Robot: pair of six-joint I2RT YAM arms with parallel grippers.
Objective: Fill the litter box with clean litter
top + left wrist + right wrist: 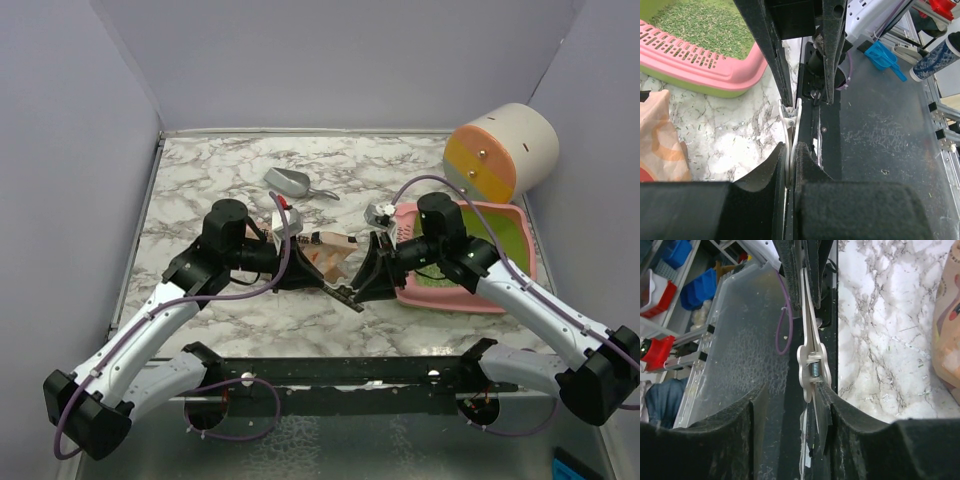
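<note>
Left gripper pinches the clip at centre frame; right gripper straddles its hinge, grip unclear, so I'd squeeze squarely

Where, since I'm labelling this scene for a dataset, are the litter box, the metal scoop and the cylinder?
litter box (695,56): left wrist view, on its pink slotted strip.
metal scoop (288,181): top external view, on its grey bowl.
cylinder (522,135): top external view, on its cream side wall.
</note>
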